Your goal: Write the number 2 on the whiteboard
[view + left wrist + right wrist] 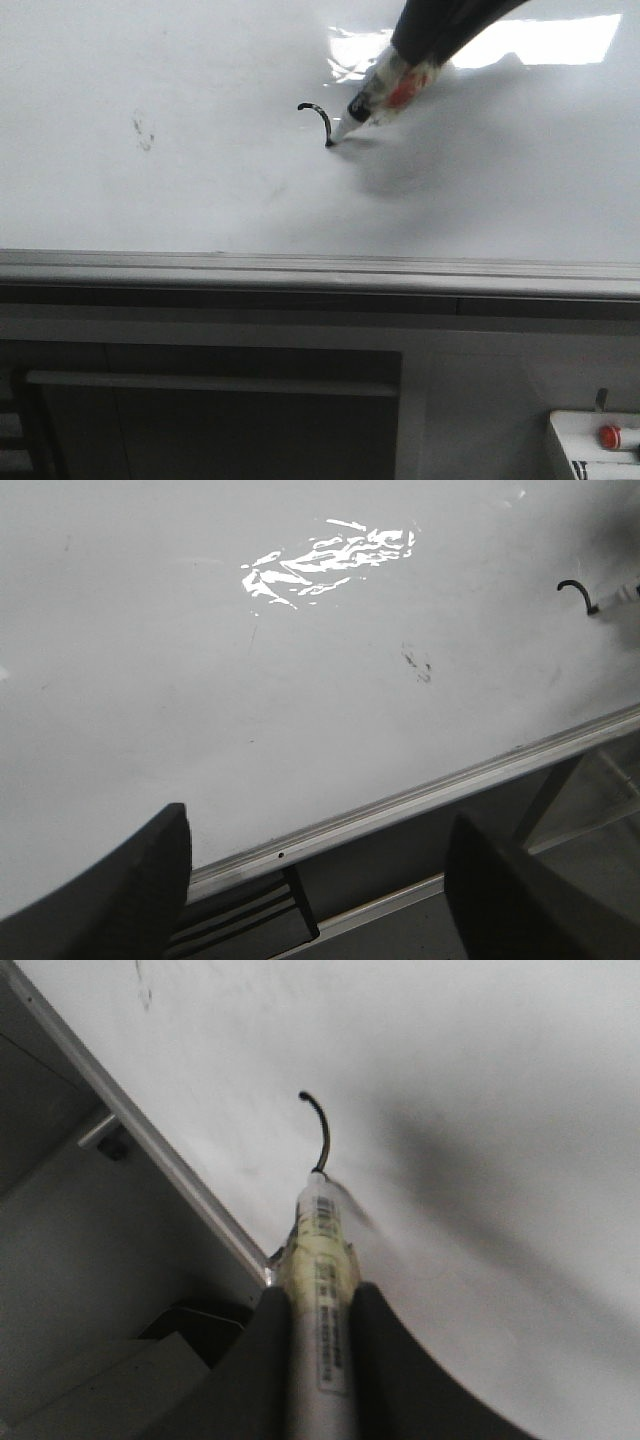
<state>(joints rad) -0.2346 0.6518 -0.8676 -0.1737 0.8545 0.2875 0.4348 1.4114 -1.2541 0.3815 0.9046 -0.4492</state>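
Right claw [320, 1305] clamps marker [322, 1250] — tip on whiteboard [150, 200]; number 2 [320, 120] half-drawn; left claw [320, 880] wide.

Light falls from above onto the glossy whiteboard [200, 190], leaving a hard white glare patch [545, 40] beyond the marker [385, 100] in the front view and a broken, rippled glare [325, 560] in the left wrist view. A soft grey shadow [420, 170] spreads beside the marker tip. All views are fairly bright and clear; the right wrist view shows the print on the marker barrel [322, 1290].
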